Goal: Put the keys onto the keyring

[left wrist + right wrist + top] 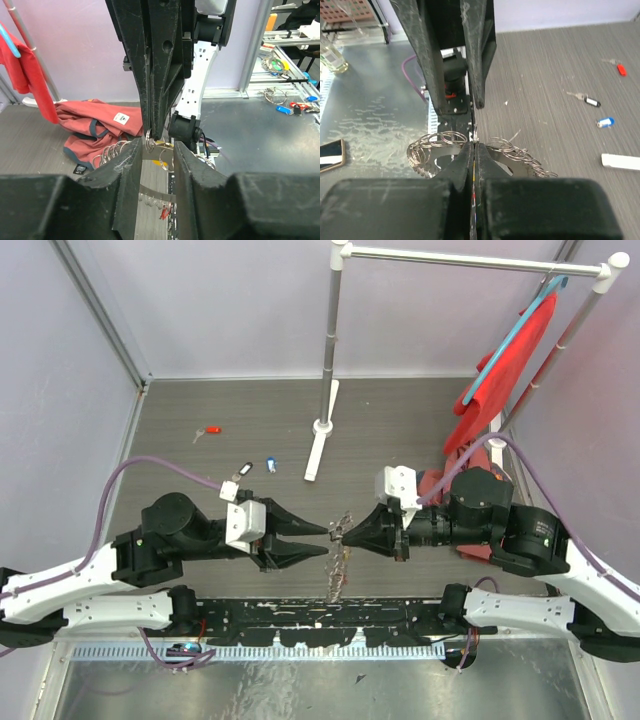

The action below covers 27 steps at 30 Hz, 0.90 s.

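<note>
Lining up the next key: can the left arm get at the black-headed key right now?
Probably yes: the black-headed key lies uncovered on the table close to the left gripper, whose open jaws grip nothing.

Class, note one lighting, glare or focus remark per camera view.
Top view: even light, the spiky grey metal keyring small and indistinct. Left wrist view: near black fingers dark and soft. Right wrist view: glare on the shiny metal sheet.
</note>
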Tool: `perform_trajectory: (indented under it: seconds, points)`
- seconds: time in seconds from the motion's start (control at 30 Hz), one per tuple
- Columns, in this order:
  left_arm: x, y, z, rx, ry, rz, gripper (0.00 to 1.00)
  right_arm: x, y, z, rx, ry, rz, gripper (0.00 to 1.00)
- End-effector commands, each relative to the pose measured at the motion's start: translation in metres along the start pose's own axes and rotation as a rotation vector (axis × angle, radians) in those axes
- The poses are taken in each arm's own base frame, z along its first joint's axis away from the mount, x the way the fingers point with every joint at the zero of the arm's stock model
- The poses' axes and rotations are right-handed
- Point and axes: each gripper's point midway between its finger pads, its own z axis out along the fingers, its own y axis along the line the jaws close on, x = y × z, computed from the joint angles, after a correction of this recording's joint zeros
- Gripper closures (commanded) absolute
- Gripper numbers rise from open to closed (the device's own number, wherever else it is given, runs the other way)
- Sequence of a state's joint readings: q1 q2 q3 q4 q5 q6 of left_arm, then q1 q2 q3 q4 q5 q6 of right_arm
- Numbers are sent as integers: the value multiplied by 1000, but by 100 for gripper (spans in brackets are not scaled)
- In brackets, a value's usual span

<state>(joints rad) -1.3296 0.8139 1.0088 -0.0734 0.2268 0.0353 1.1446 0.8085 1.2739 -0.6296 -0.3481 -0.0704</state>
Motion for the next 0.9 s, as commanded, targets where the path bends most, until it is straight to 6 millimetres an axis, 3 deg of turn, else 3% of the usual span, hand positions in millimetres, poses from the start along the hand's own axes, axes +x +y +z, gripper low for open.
perform_trajectory:
  seconds: [0.0,0.13,0.47,0.73,0.87]
  points:
    - [-14,1,-6,-5,-10,30,60,-7,-9,-16,78,65,6,99]
    - [1,14,-3,-73,63,28,59,16,-19,-18,137,224,54,99]
    - [52,30,5,-132,254,56,54,49,-38,-20,272,493,173,99]
    - [66,35,0,-160,285,70,46,76,-33,-19,293,666,298,99]
    - [70,36,2,-163,287,72,44,78,-32,-18,300,686,321,99]
